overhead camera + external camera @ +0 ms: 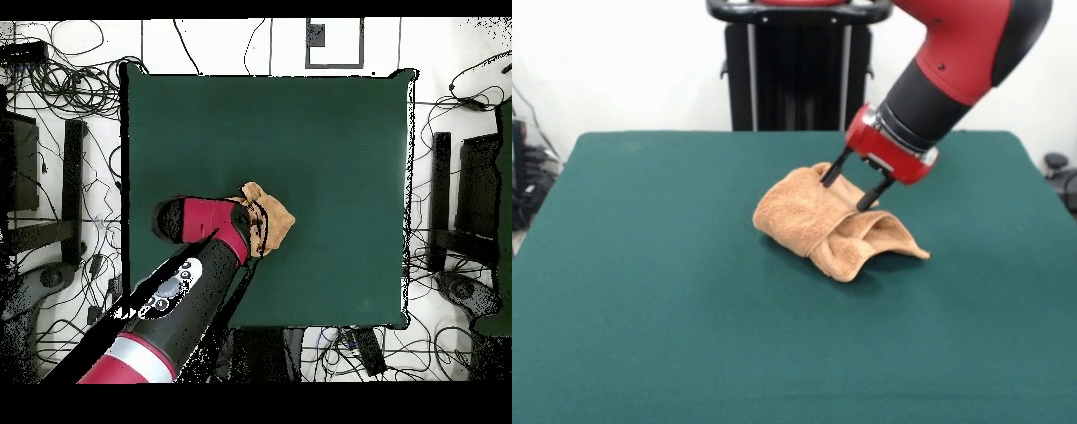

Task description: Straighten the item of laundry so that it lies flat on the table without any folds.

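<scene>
Front view: orange-tan towel (830, 228) lies bunched and folded near the middle of the green table (644, 309); the gripper (848, 193) straddles its top fold, 2 fingers spread apart. Overhead view: the arm (190, 280) covers part of the towel (270, 215).

Front view low and close across the counter (644, 336), facing the arm (953, 62) and white wall, overhead view high, straight down, whole counter (330, 130) plus cabled floor around, both share green top, towel (821, 225), arm
</scene>
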